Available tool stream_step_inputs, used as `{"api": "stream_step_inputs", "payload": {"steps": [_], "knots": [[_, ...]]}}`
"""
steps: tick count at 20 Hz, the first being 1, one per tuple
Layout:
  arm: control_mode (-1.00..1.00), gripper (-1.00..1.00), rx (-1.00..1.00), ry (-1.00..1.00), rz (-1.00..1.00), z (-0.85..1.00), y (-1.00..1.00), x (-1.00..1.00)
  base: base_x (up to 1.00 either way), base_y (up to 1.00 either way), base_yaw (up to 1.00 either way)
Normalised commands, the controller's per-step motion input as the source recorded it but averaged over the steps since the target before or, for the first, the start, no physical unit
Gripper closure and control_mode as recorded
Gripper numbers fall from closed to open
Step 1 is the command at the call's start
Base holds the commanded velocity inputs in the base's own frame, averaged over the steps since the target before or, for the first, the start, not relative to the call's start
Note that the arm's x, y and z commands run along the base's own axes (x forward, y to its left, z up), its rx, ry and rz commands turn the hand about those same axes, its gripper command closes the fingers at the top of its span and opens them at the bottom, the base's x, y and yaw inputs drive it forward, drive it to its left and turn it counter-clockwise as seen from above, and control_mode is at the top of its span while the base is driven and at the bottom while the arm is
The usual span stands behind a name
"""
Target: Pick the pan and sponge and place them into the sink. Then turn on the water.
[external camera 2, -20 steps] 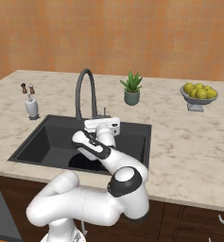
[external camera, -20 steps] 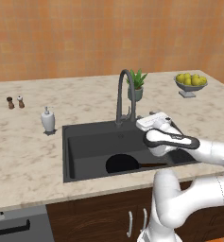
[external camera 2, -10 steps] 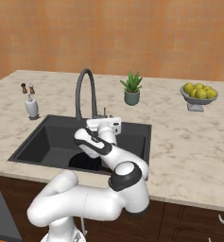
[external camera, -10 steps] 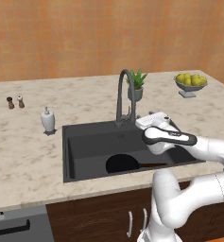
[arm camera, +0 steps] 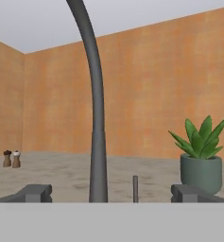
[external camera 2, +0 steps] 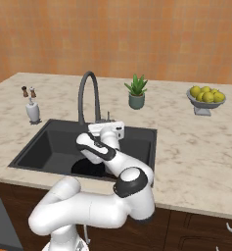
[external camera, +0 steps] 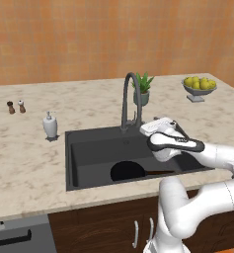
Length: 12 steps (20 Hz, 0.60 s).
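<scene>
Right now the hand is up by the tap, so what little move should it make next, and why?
Probably ease forward to the lever. The pan already lies in the sink, and the gripper is open and faces the faucet, with the thin lever standing just right of the faucet's stem, between the fingertips. I cannot make out the sponge. No water runs yet.

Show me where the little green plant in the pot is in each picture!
Left base view: the potted plant is at upper middle, just right of the faucet.
Right base view: the plant is upper middle, right of the faucet.
Hand view: the plant is at lower right.
Shared landmark: the faucet, always left of it.
</scene>
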Motion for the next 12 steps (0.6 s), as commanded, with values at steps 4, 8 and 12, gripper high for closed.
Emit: {"api": "stream_step_inputs", "payload": {"steps": [4, 8, 12], "knots": [[-1.00, -1.00, 0.00, 0.00, 0.00, 0.00, 0.09, 0.08, 0.00, 0.00, 0.00], [-1.00, -1.00, 0.00, 0.00, 0.00, 0.00, 0.11, 0.15, 0.00, 0.00, 0.00], [-1.00, -1.00, 0.00, 0.00, 0.00, 0.00, 0.06, 0.16, 0.00, 0.00, 0.00]]}}
